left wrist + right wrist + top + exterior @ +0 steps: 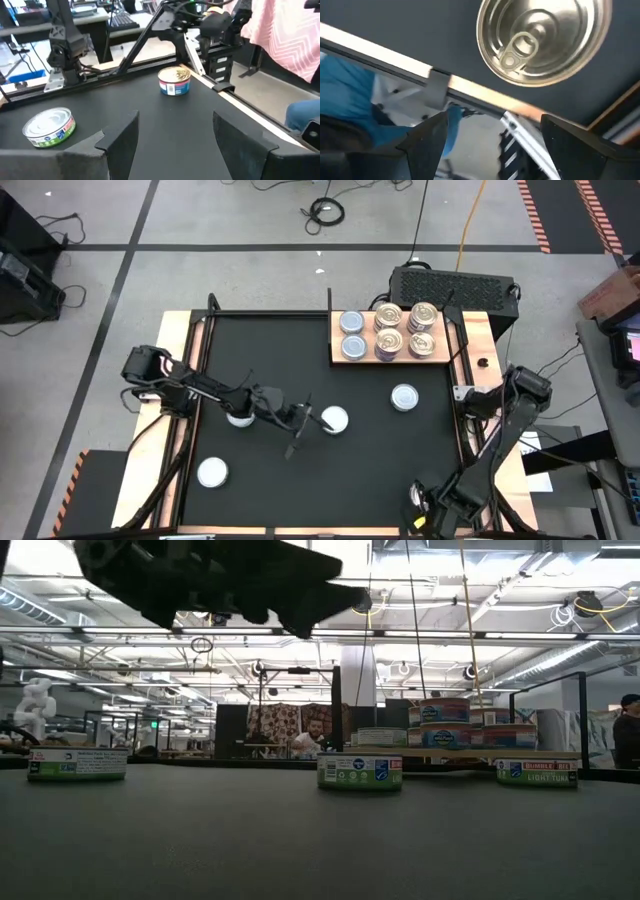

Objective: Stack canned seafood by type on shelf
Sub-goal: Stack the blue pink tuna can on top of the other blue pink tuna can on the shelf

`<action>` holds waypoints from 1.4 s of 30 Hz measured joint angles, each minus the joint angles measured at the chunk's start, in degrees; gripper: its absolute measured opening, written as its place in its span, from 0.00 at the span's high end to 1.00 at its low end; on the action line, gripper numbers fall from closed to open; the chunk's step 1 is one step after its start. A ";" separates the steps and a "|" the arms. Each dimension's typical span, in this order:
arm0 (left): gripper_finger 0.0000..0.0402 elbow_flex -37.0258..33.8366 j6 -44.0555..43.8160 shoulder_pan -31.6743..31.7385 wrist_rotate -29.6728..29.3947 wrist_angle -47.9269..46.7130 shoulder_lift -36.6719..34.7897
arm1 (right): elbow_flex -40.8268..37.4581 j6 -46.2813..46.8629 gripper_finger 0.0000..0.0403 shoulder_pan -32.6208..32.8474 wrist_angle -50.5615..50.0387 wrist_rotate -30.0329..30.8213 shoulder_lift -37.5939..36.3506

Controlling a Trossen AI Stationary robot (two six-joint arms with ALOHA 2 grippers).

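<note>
Tins on board and mat, both grippers released

While more than six tins sit on the pale, grained wooden shelf [400,352] at the mat's far right in the high view, its long axis running left-right, loose round flat tins [334,419] lie lids up on the black mat [380,470]. The left gripper [298,430] hovers mid-mat, fingers spread, holding nothing; the right gripper [420,515] waits at the near right corner, fingers also apart.
Low view: three short labelled cylinders stand upright; stacked tins [445,723] rise behind.
Left wrist view: a silvery-topped tin [49,127] and a gold-topped tin [174,81] on the worktop.
Right wrist view: a shiny ribbed pull-tab lid [544,37]
</note>
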 joint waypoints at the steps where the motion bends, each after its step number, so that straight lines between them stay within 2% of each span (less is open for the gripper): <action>1: 0.37 0.95 0.04 0.00 -0.02 -0.50 0.94 | 0.00 -1.33 0.23 0.26 0.48 0.17 1.00; 10: 0.37 5.21 2.10 0.00 0.00 -1.82 5.74 | 0.23 -14.91 0.25 -0.71 0.06 -0.25 6.44; 21: 0.37 5.88 -0.77 0.00 -0.43 -1.40 5.80 | 0.02 -20.87 0.35 -4.37 -4.83 0.82 6.51; 31: 0.37 5.88 -3.54 -1.14 -0.66 -1.97 5.80 | -0.04 -29.04 0.37 -12.17 -11.52 14.04 6.49; 37: 0.37 5.88 -3.50 -1.84 -0.63 -3.15 5.80 | 3.02 -36.03 0.37 -16.95 -12.39 14.37 4.28; 39: 0.37 5.88 -3.50 -1.84 -0.63 -3.67 5.80 | 5.70 -35.81 0.37 -17.49 -15.52 16.40 2.98; 42: 0.37 5.88 -3.42 -1.76 -0.65 -4.29 5.79 | 7.90 -29.18 0.37 -16.65 -20.58 19.54 1.67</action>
